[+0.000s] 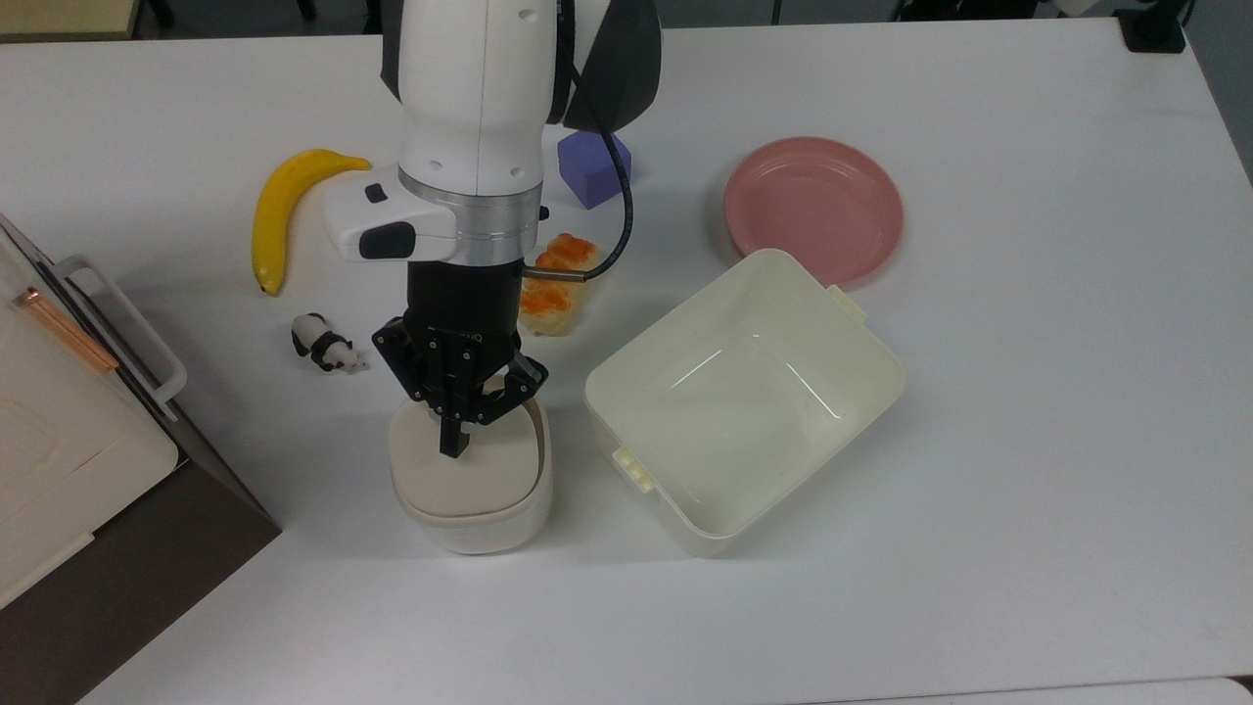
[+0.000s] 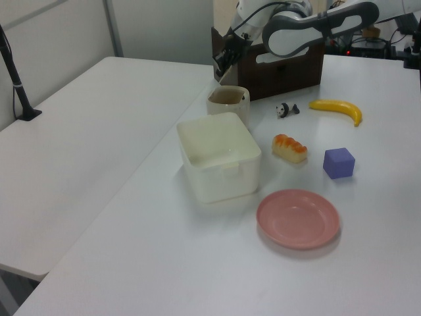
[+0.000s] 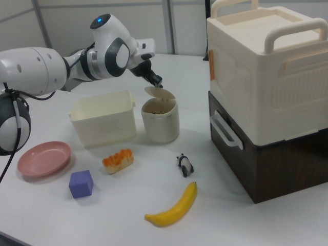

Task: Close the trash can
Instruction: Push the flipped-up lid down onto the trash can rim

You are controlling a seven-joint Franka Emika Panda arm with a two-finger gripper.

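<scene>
One arm does the work here, and its black two-finger gripper [image 1: 452, 443] comes down from 12 o'clock onto the small cream-white rounded-square trash can [image 1: 475, 519]. The can stands on the white table [image 1: 1028, 441] at about 7 o'clock from the table's middle in the top view. The jaws are clenched together with nothing between them. That suits the job, I judge, since the joined tips make one blunt point for pushing rather than gripping.

That point rests on the can's flat beige hinged lid [image 1: 489, 475], near its middle in the top view. From above, the lid covers almost the whole mouth. The right view shows the lid [image 3: 159, 93] tilted, with a gap over the tan inside, and the gripper [image 3: 158, 82] touching its raised top. The closing looks well advanced but not finished. A further downward press should seat it.

The large lidless cream rectangular tub [image 1: 685, 529] sits just beside the can at 3 o'clock in the top view, apart from it. A small black-and-white panda figure [image 1: 321, 345] lies at 10 o'clock, and a yellow banana [image 1: 274, 211] lies farther out at 11. An orange-topped bread piece [image 1: 548, 304], a purple block [image 1: 587, 176] and a pink round plate [image 1: 812, 206] lie towards 1 and 2 o'clock, clear of the arm's path.
</scene>
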